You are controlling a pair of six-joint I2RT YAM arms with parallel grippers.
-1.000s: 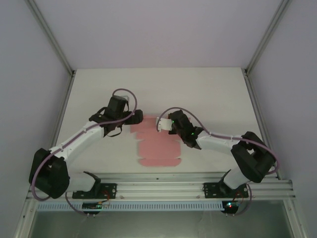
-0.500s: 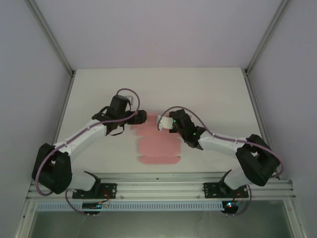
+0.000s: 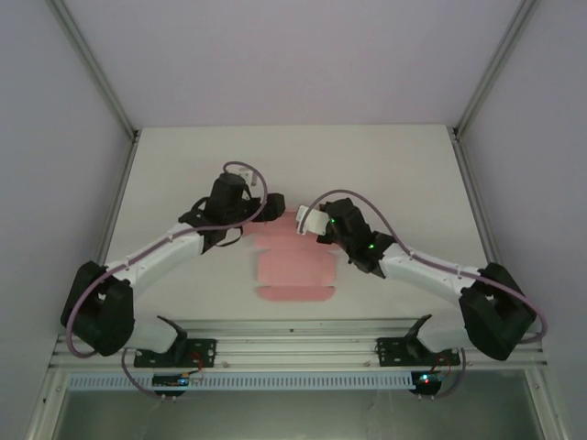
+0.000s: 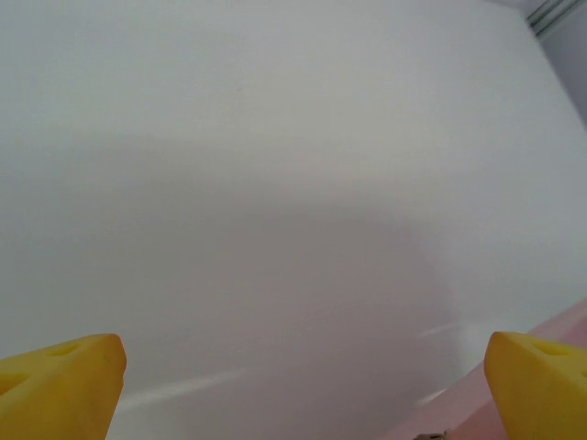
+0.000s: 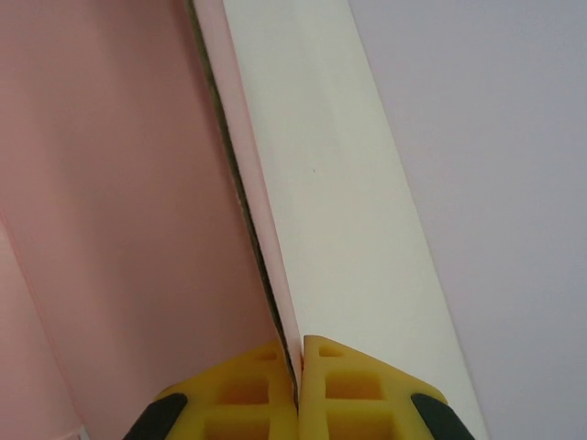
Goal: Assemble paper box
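So, the right gripper (image 5: 298, 378) has its yellow fingers (image 5: 240, 392) clenched tight together. The thin edge of a pink flap runs up from right between them, so it's pinching the paper box (image 5: 110, 183), which is a flat die-cut sheet of plain pink thin card. That edge has the pink face on one side and a pale cream strip on the other (can't tell if that's table or the back of the flap).

The left gripper (image 4: 301, 390) is the opposite. Its two yellow fingertips sit spread wide at the bottom corners of its wrist view, grasping nothing. Between them is just the bare off-white table (image 4: 275, 183), and a bit of pink card peeks in beside one tip.

From the top camera, the sheet lies mostly flat in the middle of the table, closer to the arm bases than to the back wall. Both grippers are at its far end, the left one at the far-left corner and the right one just across from it, near each other but not touching.
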